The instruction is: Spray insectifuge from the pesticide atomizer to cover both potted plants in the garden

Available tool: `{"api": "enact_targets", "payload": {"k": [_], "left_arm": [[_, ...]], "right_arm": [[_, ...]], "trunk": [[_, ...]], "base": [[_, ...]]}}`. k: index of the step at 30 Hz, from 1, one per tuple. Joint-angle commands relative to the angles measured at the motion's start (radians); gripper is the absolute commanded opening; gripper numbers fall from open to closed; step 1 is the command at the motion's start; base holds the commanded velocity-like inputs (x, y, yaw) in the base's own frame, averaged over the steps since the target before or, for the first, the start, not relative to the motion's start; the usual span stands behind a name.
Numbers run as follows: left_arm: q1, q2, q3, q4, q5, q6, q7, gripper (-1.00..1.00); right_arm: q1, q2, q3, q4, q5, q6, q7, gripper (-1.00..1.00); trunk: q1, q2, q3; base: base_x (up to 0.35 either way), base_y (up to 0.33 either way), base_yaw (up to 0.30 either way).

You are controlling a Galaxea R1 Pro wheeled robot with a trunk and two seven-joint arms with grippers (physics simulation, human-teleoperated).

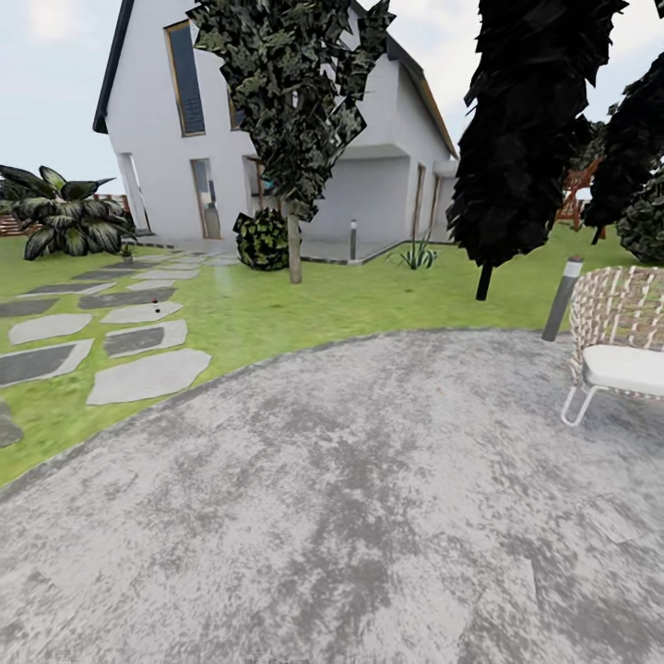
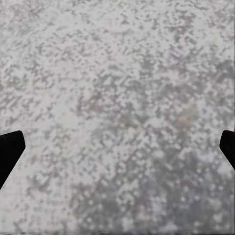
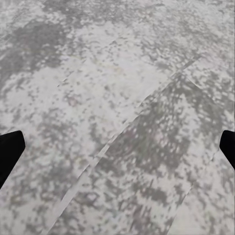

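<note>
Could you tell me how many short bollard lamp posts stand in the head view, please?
2: one bollard on the lawn near the house; another bollard beside the wicker chair. Trees may hide others.

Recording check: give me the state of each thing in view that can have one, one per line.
left hand: open, empty, over grey paving
right hand: open, empty, over the paving
wicker chair: upright, unoccupied, on the paving's edge
bollard lamp: upright, beside the chair
stepping stones: flat in the lawn

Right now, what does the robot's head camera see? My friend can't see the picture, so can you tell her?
A grey paved patio curves across the front, with green lawn and a white house behind. Stepping stones cross the grass at left, a woven chair stands at right, and dark trees rise between.
</note>
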Motion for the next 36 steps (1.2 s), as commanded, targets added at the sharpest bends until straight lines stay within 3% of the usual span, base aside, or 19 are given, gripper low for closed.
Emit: {"api": "enact_targets", "payload": {"k": [1, 4, 16, 36], "left_arm": [[-0.001, 0.000, -0.001, 0.001, 0.005, -0.003, 0.000, 1.00], [-0.001, 0.000, -0.001, 0.001, 0.005, -0.003, 0.000, 1.00], [-0.001, 0.000, -0.001, 0.001, 0.004, -0.003, -0.001, 1.00], [-0.014, -0.002, 0.000, -0.065, 0.012, -0.008, -0.001, 1.00]], "right_arm": [[0.000, 0.000, 0.000, 0.000, 0.001, -0.003, 0.000, 1.00], [-0.001, 0.000, 0.000, 0.000, 0.001, -0.003, 0.000, 1.00], [-0.001, 0.001, 0.000, 0.000, 0.000, -0.004, 0.000, 1.00], [-0.001, -0.006, -0.003, -0.046, -0.001, -0.004, 0.000, 1.00]], "trunk": [[0.000, -0.001, -0.006], [0.002, -0.002, -0.021], [0.002, -0.002, -0.036], [0.002, -0.002, -0.037]], "base": [[0.000, 0.000, 0.191], [0.000, 0.000, 0.184], [0.015, 0.000, 0.173], [0.309, 0.084, 0.008]]}}
